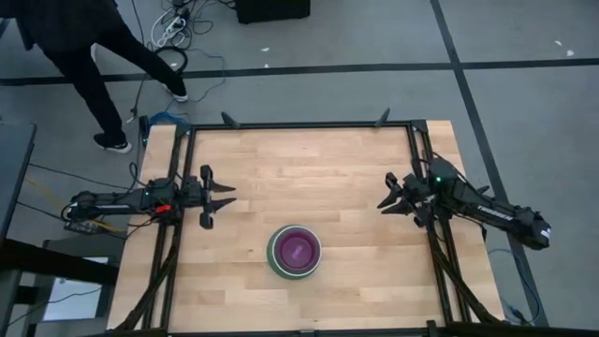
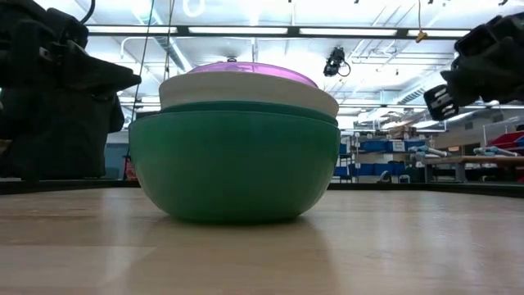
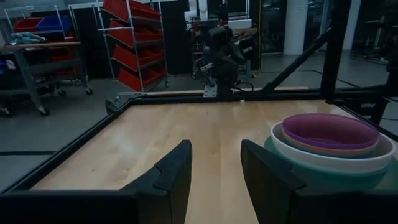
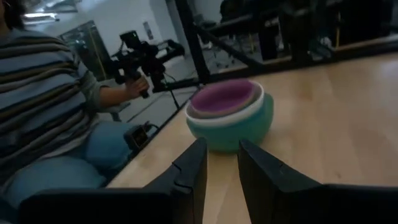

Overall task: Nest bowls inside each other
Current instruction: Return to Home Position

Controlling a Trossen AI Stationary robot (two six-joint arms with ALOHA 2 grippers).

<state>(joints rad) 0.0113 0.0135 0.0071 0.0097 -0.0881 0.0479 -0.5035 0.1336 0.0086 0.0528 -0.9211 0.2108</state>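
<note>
The bowls sit nested in one stack (image 1: 296,251) near the table's front middle, resting on the base of the green outer bowl (image 2: 233,168). Above it show a white rim (image 2: 250,90) and a purple bowl (image 3: 329,132) on top, with an orange rim just under the purple. My left gripper (image 1: 217,201) hovers open at the table's left side, pointing level toward the right. My right gripper (image 1: 393,199) hovers open at the right side, pointing toward the stack (image 4: 230,115). Neither has anything between its fingers.
A black frame (image 1: 299,124) rims the wooden table. Bare wood lies all round the stack. A person in a striped top (image 4: 43,81) sits beyond the table's near edge; another person's legs (image 1: 112,65) stand beyond the far left corner.
</note>
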